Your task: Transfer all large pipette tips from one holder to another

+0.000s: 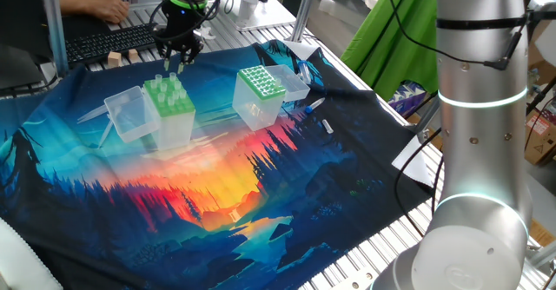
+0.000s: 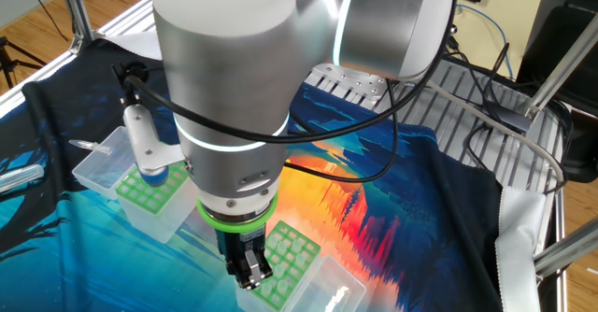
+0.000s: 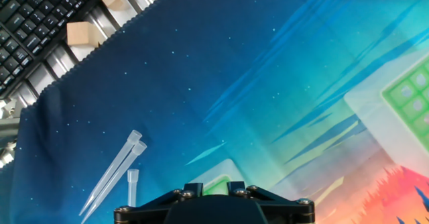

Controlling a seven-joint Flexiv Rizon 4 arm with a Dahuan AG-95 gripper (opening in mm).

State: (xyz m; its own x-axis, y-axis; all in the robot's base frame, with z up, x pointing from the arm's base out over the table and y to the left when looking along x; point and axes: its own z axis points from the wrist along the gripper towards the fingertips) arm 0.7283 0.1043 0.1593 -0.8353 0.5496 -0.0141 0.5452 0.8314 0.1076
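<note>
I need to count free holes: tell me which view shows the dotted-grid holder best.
One fixed view: the dotted-grid holder stands whole and unobstructed, with its top plate and clear walls visible. In the other fixed view the arm and tool cover part of its top. The hand view catches only a green corner.

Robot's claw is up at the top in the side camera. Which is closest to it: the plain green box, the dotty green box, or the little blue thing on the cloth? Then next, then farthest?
From the gripper:
1. Plain light-green box, just below it.
2. Dotted green box, off to the right.
3. Little blue thing, farther right on the cloth.
</note>
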